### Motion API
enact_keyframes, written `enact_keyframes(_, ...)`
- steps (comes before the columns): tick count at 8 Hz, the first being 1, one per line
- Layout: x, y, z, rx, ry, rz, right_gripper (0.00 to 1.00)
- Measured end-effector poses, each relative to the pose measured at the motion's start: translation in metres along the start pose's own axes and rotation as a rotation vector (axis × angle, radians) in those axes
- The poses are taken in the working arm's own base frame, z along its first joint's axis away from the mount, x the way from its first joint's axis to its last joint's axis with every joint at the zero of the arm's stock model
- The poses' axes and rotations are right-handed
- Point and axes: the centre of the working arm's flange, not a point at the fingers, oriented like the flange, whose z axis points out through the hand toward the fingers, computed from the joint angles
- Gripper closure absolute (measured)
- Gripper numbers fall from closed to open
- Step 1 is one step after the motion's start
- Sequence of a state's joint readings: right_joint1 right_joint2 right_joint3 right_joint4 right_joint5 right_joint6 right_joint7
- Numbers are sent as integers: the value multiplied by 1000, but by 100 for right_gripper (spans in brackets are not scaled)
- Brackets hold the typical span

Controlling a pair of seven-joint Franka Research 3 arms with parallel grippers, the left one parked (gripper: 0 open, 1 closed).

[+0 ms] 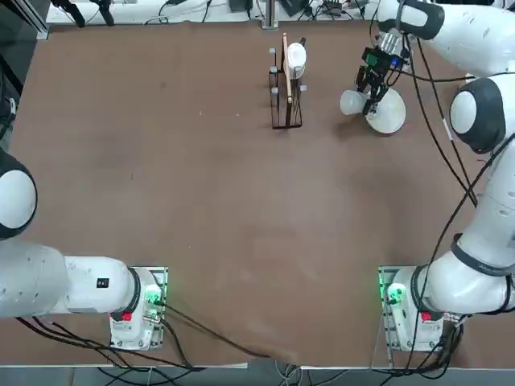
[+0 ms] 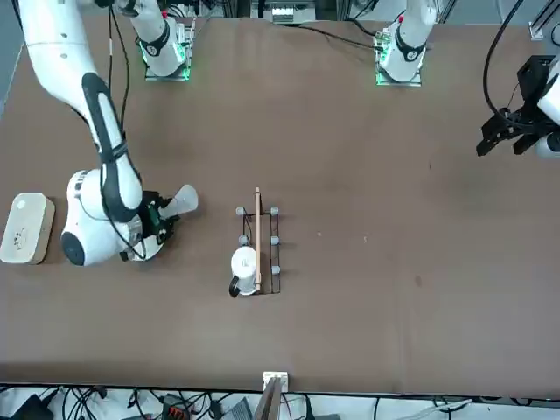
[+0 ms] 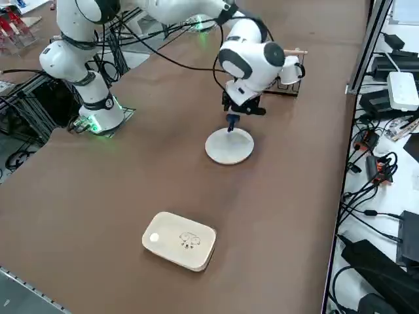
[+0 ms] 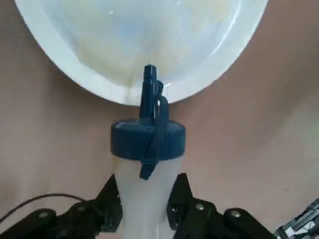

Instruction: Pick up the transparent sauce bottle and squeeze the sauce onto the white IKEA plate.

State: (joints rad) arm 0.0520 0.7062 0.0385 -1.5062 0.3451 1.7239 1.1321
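Note:
My right gripper (image 4: 145, 199) is shut on the transparent sauce bottle (image 4: 144, 191), its black fingers (image 4: 112, 204) pressing into the cloudy soft body just behind the blue cap (image 4: 148, 139). The bottle is tipped nozzle-down, and the blue tip hangs over the near rim of the white IKEA plate (image 4: 139, 40). From overhead, the gripper (image 1: 372, 80) sits at the far right of the table with the bottle's pale base (image 1: 352, 102) sticking out beside the plate (image 1: 389, 112). The side view shows the blue tip (image 3: 230, 122) just above the plate (image 3: 229, 145).
A black wire rack (image 1: 286, 84) with a wooden rod and a white oval piece stands left of the plate, seen also in the front view (image 2: 256, 249). A rounded-rectangular white block (image 3: 180, 240) lies near the table's right edge.

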Motion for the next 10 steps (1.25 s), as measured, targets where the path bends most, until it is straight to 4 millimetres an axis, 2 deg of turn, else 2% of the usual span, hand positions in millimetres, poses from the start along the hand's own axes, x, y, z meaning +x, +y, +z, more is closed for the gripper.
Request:
enact_keyframes(2,5,-1,-2,37,-63,7,55)
enact_keyframes(5,25,6,-15,93,-133,40,55)
enact_keyframes(7,33,4,-16,116,-135,47,55)
enact_keyframes(10,53,-1,-30,160,-130,61,55)
